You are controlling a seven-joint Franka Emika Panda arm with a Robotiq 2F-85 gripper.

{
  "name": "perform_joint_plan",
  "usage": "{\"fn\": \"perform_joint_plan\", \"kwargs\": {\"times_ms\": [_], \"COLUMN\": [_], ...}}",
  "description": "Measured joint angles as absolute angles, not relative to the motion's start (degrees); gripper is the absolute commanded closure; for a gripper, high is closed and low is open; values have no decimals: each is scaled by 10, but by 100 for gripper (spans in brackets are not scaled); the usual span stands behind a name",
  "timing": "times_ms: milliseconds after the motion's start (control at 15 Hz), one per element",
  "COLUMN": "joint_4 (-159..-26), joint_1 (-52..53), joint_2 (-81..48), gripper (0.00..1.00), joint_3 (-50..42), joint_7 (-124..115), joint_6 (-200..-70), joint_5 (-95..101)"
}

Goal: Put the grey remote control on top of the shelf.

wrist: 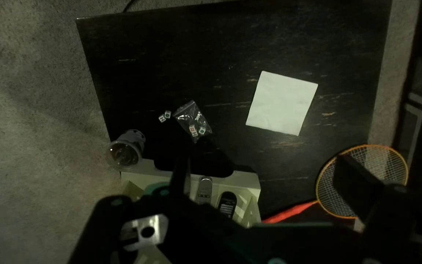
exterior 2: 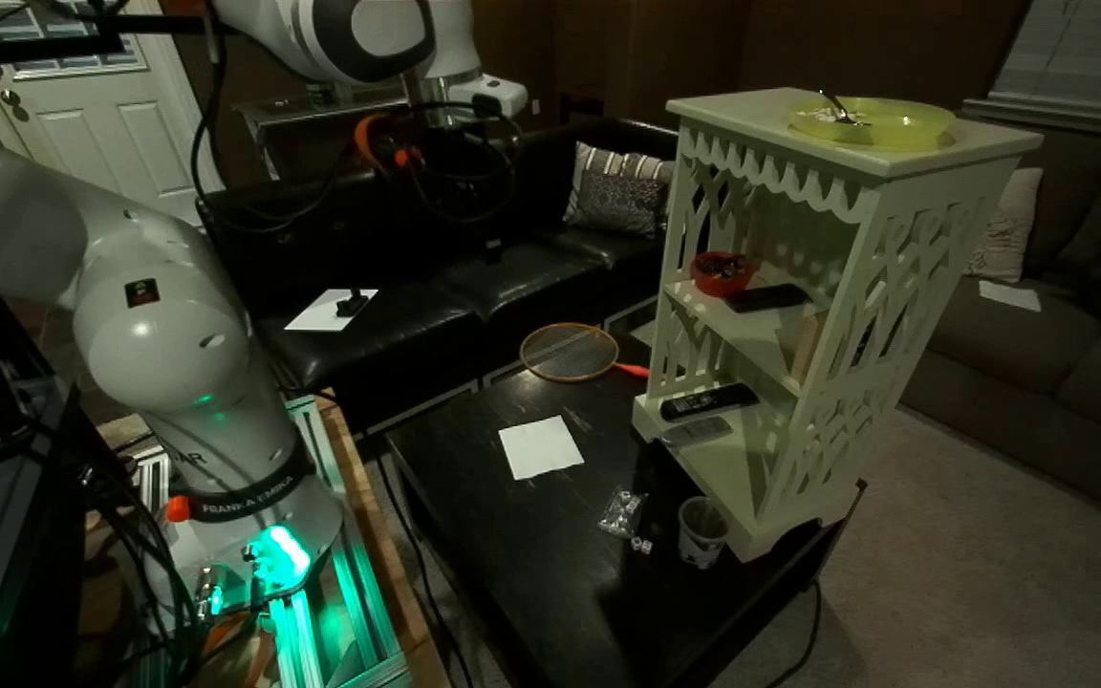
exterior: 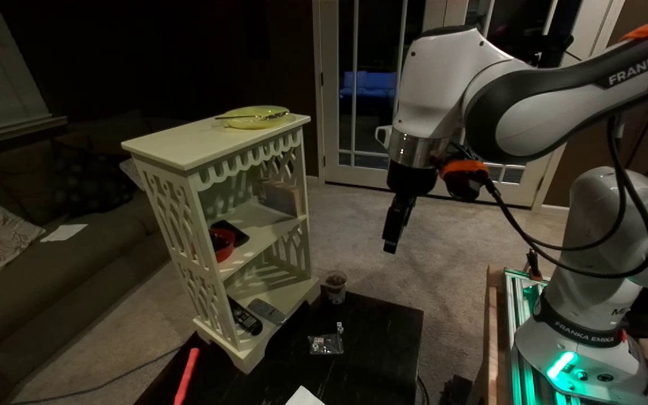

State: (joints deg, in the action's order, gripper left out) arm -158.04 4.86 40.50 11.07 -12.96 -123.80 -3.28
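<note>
The grey remote control (exterior: 266,311) lies on the lowest tier of the cream-white shelf (exterior: 189,140), near its front edge. It also shows in an exterior view (exterior 2: 697,432) and, partly covered by the gripper, in the wrist view (wrist: 204,190). The shelf also shows in an exterior view (exterior 2: 928,225) and at the bottom of the wrist view (wrist: 245,181). My gripper (exterior: 390,247) hangs pointing down in the air, apart from the shelf and in front of its open side. In the wrist view the gripper (wrist: 262,168) has its fingers wide apart with nothing between them.
A black remote (exterior 2: 708,401) lies beside the grey one. A yellow-green plate (exterior: 259,117) with cutlery sits on the shelf top. A red bowl (exterior 2: 723,274) is on the middle tier. A cup (exterior 2: 703,530), small bag (wrist: 193,119), paper (wrist: 282,102) and racket (wrist: 383,165) are on the black table (exterior 2: 550,535).
</note>
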Motion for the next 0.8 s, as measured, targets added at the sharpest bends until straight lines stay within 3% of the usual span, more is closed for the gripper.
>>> {"fn": "perform_joint_plan", "kwargs": {"times_ms": [533,800], "joint_4": [-1583,-1574], "joint_1": [12,10], "joint_2": [215,128], "gripper": [0,0], "joint_3": [121,126], "joint_7": [-203,-234], "joint_6": [-1366,-1366], "joint_5": [-18,1]}}
